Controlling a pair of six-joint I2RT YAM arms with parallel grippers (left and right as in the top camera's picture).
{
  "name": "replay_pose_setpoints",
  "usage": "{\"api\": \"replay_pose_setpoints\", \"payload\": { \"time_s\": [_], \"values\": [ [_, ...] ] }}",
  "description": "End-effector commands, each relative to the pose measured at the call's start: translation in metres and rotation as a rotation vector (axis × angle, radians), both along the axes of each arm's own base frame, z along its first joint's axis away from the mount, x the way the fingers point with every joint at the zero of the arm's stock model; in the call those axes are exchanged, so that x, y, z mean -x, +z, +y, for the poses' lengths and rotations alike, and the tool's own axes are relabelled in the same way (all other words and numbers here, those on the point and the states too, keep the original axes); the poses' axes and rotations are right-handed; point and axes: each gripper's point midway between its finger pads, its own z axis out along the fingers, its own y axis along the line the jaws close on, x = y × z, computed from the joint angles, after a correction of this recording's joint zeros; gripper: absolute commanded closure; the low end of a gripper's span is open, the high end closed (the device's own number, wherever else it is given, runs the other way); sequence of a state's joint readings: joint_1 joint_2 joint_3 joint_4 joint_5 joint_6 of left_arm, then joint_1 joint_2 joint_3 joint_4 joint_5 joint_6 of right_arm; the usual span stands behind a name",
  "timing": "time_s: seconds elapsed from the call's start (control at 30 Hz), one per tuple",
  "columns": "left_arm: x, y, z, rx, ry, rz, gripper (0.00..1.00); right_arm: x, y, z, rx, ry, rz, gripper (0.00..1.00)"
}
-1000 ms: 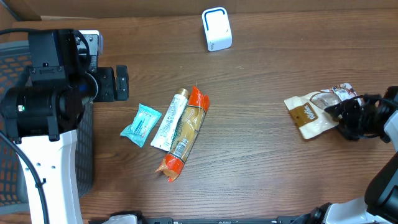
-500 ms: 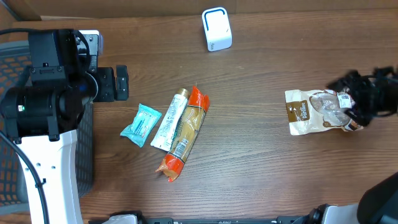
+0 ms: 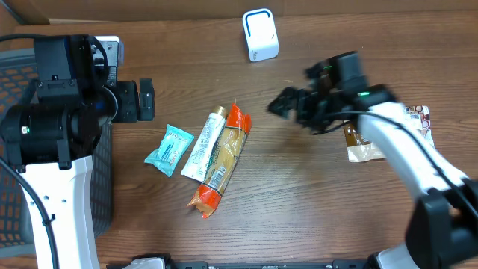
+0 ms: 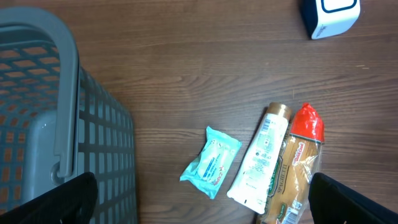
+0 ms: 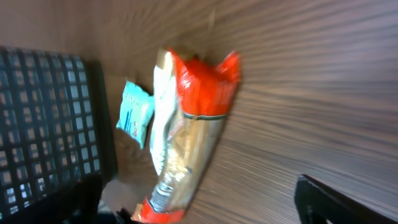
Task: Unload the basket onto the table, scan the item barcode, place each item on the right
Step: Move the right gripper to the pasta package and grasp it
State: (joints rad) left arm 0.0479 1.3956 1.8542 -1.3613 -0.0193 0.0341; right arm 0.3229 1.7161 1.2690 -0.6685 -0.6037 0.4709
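With the right gripper wide and empty just below the white boxy scanner, left gripper equally wide far left of it, reach for the long orange-ended clear packet below-left of the scanner. Pinch across its middle, clear of the touching white plastic tube.

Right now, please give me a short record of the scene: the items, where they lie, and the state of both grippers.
scanner: white scanner, far side of the table, alone
item group: teal packet, white tube, orange-ended packet, side by side, left of centre
contact: tube and orange-ended packet touch along their length
pouch: brown pouch, right side, partly under the right arm
basket: grey mesh basket, left edge
left gripper: open, empty, beside the basket
right gripper: open, empty, blurred, between pouch and item group
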Motion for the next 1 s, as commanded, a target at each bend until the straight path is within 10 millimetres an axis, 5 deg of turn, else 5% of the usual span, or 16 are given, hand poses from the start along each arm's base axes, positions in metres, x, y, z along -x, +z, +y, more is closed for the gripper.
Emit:
{"api": "replay_pose_setpoints", "payload": {
  "time_s": [0.0,0.47,0.7,0.97],
  "values": [
    [-0.002,0.001,0.003,-0.017,-0.006,-0.002,0.00,0.011,-0.030,0.032,-0.003,-0.007,0.109,0.08],
    [-0.002,0.001,0.003,-0.017,-0.006,-0.002,0.00,0.042,-0.109,0.101,0.134,0.005,0.185,0.26],
    [-0.002,0.001,0.003,-0.017,-0.006,-0.002,0.00,0.058,-0.131,0.123,0.139,0.039,0.207,0.38],
    [-0.002,0.001,0.003,-0.017,-0.006,-0.002,0.01,0.059,-0.135,0.119,0.169,0.093,0.166,0.76]
  ]
}}
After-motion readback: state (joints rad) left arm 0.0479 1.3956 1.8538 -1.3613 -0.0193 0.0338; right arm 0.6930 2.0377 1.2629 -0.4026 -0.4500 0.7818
